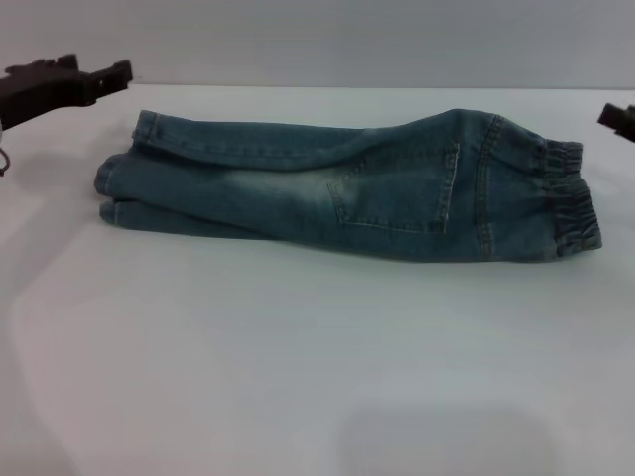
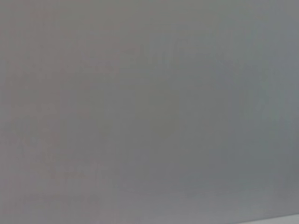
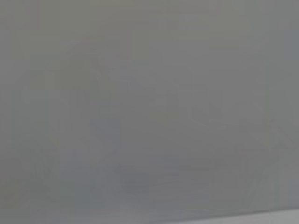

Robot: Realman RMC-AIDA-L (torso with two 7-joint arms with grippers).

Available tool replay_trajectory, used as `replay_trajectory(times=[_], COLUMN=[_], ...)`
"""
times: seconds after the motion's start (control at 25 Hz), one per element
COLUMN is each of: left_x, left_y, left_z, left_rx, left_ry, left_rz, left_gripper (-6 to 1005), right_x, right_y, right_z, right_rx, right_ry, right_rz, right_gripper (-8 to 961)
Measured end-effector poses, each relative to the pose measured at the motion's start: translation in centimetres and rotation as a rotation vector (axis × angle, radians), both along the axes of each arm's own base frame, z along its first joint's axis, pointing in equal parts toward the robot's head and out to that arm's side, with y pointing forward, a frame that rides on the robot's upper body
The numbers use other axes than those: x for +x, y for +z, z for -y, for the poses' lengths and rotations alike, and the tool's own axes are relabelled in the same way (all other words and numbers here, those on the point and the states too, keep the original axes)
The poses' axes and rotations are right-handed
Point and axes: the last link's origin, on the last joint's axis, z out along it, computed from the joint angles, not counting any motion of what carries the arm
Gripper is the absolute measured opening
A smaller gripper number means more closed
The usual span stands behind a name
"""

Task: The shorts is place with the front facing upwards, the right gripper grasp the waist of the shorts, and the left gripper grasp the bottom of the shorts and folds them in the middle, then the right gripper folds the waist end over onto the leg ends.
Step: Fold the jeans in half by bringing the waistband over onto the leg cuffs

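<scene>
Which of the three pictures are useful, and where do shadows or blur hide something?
Head view: even soft light, the shorts readable, a faint shadow on the table in front; the left gripper and right gripper sit at the edges, partly cut off. Left wrist view and right wrist view: only featureless grey, nothing recognisable.

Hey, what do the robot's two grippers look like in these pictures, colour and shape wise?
Only the head view shows them. The left gripper is a black, blocky, angular piece with a notched upper edge, and a thin cable loops below it at the picture's edge. Of the right gripper just a small black angular tip shows. No markings are readable on either. Both wrist views show plain grey.
</scene>
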Motion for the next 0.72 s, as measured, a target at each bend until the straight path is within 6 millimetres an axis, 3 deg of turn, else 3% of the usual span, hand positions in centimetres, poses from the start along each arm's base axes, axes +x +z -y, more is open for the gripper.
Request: replay_trajectory(times=[0.16,0.24,0.44,0.52,0.72], left_x=[0.4,1.2,1.5,1.6,1.6], left_y=[0.0,0.4,0.4,0.0,-0.7], left_z=[0.5,1.4,2.3,3.8,4.3], left_rx=[0.005,0.039,0.066,0.130,0.135], left_ry=[-0.059,-0.172,-0.248,-0.360,-0.387], left_rz=[0.021,0.082,0.115,0.172,0.184], left_gripper=[829,829,829,829,829], right_x=[-1.4,-1.9,-2.7,-3.0,-4.0], right_y=[1.7,2.4,3.8,3.9,3.2], right_z=[-1.2,-1.6,-2.9,-3.3,-4.0], right_rx=[-0.154,-0.214,-0.350,-0.394,-0.471], right_ry=[-0.013,-0.034,-0.120,-0.140,-0.135], right_rz=[0.039,0.079,0.274,0.343,0.454], right_gripper=[465,465,464,464,464])
